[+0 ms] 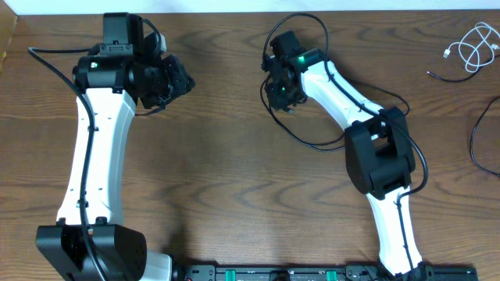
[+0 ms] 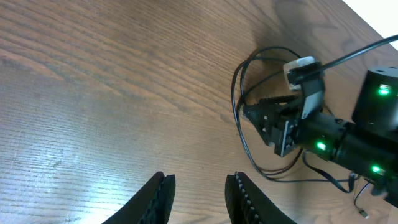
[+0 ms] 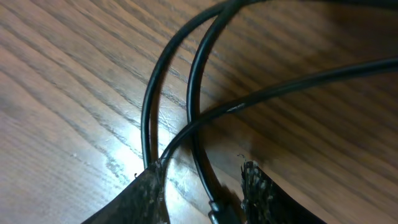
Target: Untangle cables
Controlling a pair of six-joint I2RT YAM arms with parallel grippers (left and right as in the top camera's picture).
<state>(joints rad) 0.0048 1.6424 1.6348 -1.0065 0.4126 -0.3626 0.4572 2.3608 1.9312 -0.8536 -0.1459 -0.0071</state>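
black cable (image 3: 193,81) lies in loops on the brown wood table (image 1: 234,156), right under the right claw (image 3: 202,171). the claw's two fingers stand a little apart. strands of the cable cross in the gap, and the fingers do not pinch them. the white cable (image 1: 471,45) sits curled up in the far right corner, well apart from that claw. the left claw (image 2: 200,179) hangs over the wood, partly open, holding nothing.

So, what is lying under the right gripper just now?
Under the right gripper, strands of the black cable cross on the wooden table. One strand runs between the open fingers. What lies beneath the fingers themselves is covered.
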